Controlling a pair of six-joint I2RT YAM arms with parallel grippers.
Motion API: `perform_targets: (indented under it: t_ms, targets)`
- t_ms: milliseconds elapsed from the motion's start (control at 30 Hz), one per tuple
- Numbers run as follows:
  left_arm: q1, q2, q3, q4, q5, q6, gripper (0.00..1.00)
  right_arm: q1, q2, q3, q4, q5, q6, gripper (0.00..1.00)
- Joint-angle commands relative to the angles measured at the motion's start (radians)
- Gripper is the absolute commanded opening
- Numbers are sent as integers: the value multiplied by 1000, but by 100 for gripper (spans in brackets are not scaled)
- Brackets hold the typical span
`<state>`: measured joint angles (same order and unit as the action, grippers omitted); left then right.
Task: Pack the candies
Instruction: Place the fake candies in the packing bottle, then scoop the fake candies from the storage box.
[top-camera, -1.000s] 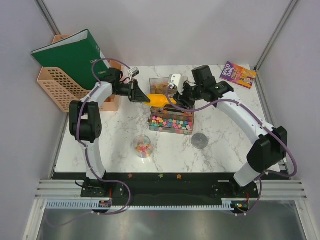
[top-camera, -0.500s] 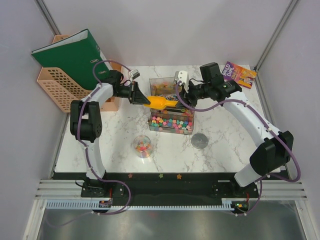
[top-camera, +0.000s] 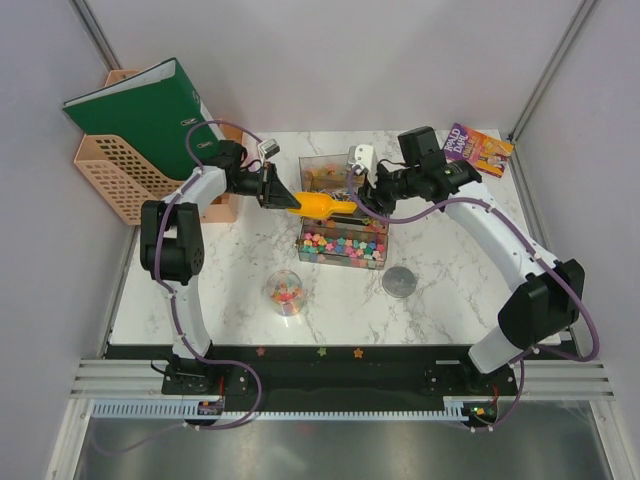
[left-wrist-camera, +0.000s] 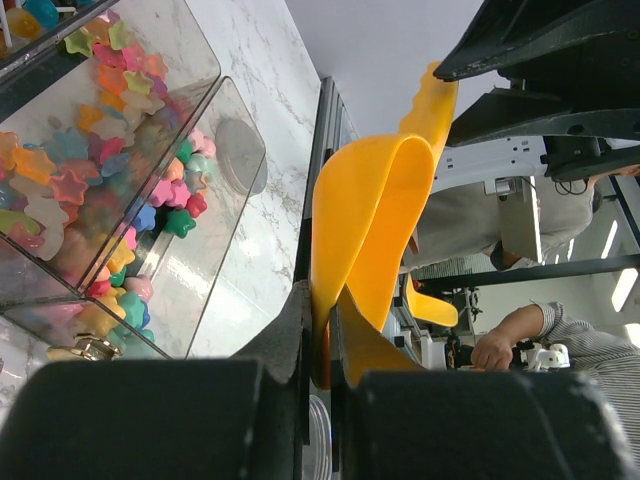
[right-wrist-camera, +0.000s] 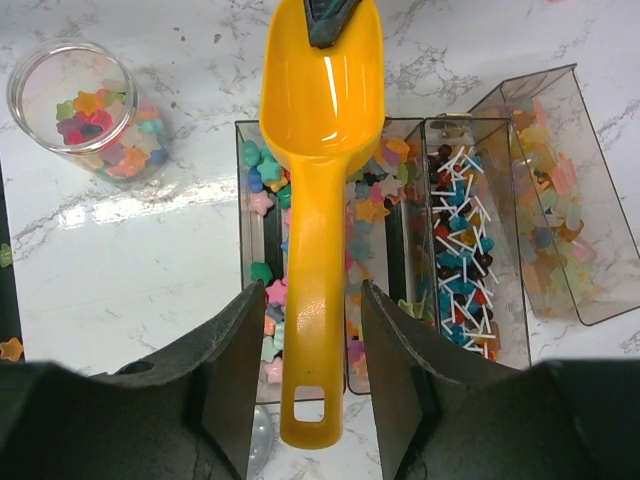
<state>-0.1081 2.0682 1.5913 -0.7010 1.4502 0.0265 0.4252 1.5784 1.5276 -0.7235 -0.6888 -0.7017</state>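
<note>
My left gripper (top-camera: 283, 197) is shut on the bowl rim of the orange scoop (top-camera: 320, 207), holding it level above the clear box (top-camera: 302, 250). The left wrist view shows the jaws (left-wrist-camera: 325, 340) pinching the scoop's edge (left-wrist-camera: 370, 220). My right gripper (top-camera: 362, 203) is open, and its fingers (right-wrist-camera: 235, 380) stand on either side of the scoop handle (right-wrist-camera: 318, 300) without touching it. The scoop bowl (right-wrist-camera: 320, 100) is empty. The candies, small multicoloured stars, fill the box (top-camera: 343, 247) (right-wrist-camera: 262, 205) (left-wrist-camera: 100, 190). Some candies lie in the clear cup (top-camera: 286, 293) (right-wrist-camera: 85, 110).
Further box compartments hold small lollipops (right-wrist-camera: 460, 250) and pale jellies (right-wrist-camera: 555, 210). A grey round lid (top-camera: 399, 281) lies right of the box. A green binder (top-camera: 140, 115) in a peach basket (top-camera: 105, 180) stands back left. A book (top-camera: 478, 148) lies back right.
Over the last second the right arm's wrist swung back and to the right along the handle. The scoop stayed in the left gripper. Almost nothing moved in the last half second.
</note>
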Motion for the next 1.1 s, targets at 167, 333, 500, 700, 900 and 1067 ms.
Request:
perform_targets:
  t_ms: [167, 333, 500, 700, 900, 1067]
  targets:
    - [1, -19, 9, 6, 153, 27, 2, 0, 40, 31, 12, 3, 10, 41]
    - [1, -16, 10, 6, 142, 29, 2, 0, 38, 34, 9, -6, 2, 13]
    - [1, 3, 86, -64, -87, 67, 43, -5, 23, 52, 7, 0, -8, 0]
    - [-1, 101, 309, -115, -653, 162, 60, -42, 104, 178, -109, 205, -211, 0]
    - [-7, 202, 447, -115, -914, 193, 57, -101, 333, 466, -320, 440, -387, 0]
    - [-24, 268, 483, -107, -955, 184, 54, -105, 445, 649, -433, 583, -469, 0]
